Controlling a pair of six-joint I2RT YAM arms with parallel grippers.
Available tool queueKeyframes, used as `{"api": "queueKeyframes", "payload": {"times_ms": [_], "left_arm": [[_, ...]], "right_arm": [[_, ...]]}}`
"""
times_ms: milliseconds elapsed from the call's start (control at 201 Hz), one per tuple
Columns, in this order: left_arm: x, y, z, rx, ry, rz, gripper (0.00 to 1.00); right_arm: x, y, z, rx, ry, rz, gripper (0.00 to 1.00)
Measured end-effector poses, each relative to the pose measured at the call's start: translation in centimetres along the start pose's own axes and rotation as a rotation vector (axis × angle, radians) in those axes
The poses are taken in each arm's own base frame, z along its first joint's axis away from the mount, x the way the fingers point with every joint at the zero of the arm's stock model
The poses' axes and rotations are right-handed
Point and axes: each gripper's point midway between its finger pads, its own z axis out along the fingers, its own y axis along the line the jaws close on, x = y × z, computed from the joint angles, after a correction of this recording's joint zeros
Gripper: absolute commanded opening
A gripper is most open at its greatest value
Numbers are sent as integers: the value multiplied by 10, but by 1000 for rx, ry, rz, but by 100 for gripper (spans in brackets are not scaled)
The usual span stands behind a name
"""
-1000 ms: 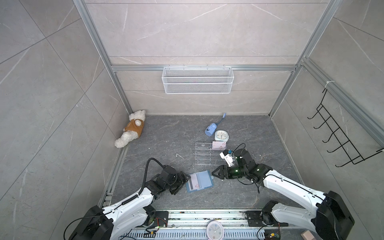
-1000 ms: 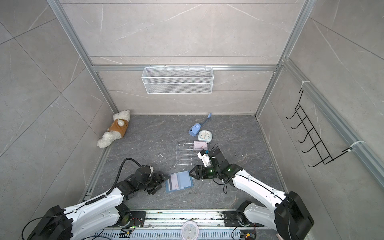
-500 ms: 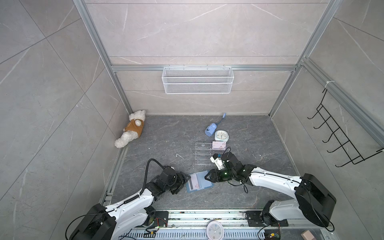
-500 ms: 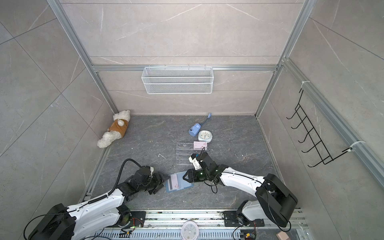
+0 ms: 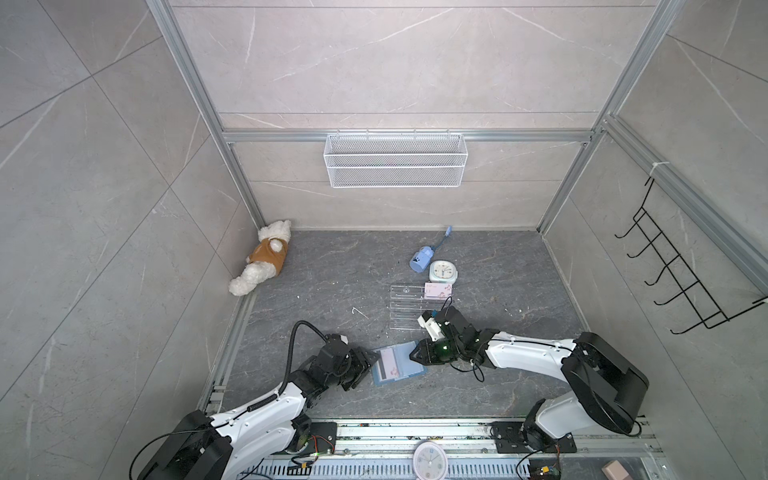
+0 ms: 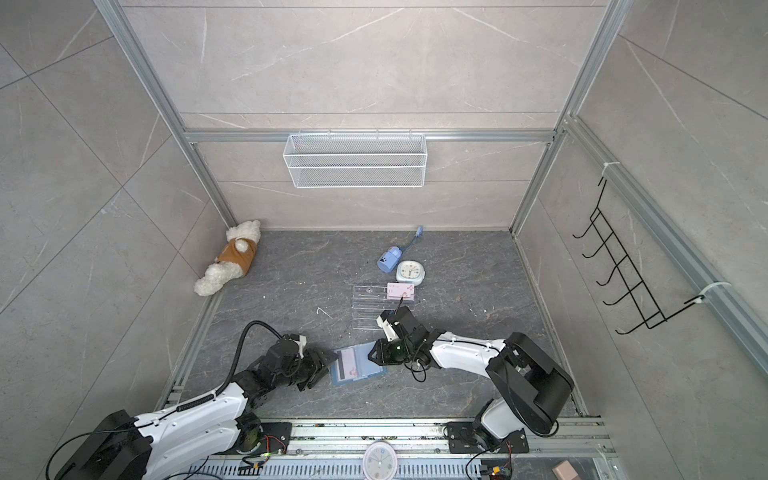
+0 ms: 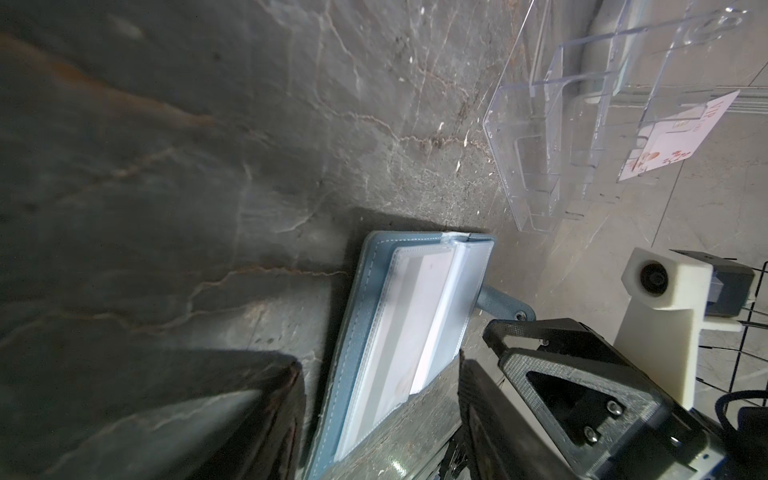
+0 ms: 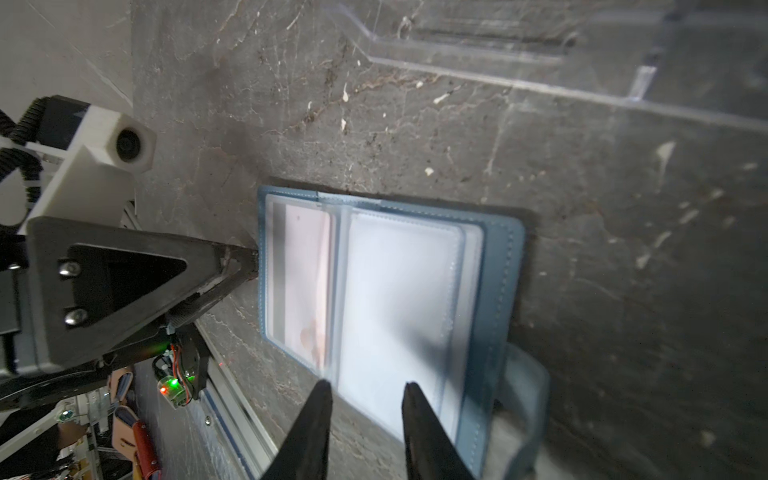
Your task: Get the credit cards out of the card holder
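A: Grey marbled tabletop (image 5: 332, 291) is carrying everything. What is the right gripper (image 8: 365, 388) doing?
B: It is hanging low over the open card holder (image 8: 500, 266), its jaws standing a little apart at the edge of a clear sleeve (image 8: 399, 291), clamping nothing I can make out.
A: And the left gripper (image 5: 368, 366)?
B: It is sitting at the opposite edge of the holder, jaws spread, one fingertip (image 8: 240, 262) touching the blue cover.
A: Where are the credit cards (image 5: 388, 362)?
B: One pink-white card (image 8: 307, 266) is lying inside the sleeve on the left gripper's side, showing its dark stripe in both top views. A second card (image 5: 438, 291) is sitting in the far tier of the clear acrylic rack (image 5: 405, 309), near the holder.
A: Beyond that?
B: A small clock (image 5: 442, 272) is sitting behind the rack, and a plush dog (image 5: 264, 259) is lying in the far left corner.
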Motion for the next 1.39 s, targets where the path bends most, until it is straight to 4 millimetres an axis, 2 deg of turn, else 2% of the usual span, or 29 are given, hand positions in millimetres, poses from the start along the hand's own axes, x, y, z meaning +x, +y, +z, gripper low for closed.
{"api": "queueKeyframes", "payload": {"times_ms": [224,363,776,1030,1184,1394], "left_arm": [[-1,-5,0,27,-5,10,55],[1,-11,2,50,12,23,48],[3,-23,3,102,27,68,37],[2,-29,-2,113,19,76,39],[1,-26,-12,102,0,74,39],[1,-6,-13,20,-13,50,41]], "right_arm": [[0,-8,5,19,-20,12,26],[5,-16,10,33,-12,31,22],[4,-16,12,10,-34,34,21],[4,-16,12,8,-36,39,21],[4,-17,12,6,-39,41,21],[4,-16,12,5,-40,40,21]]}}
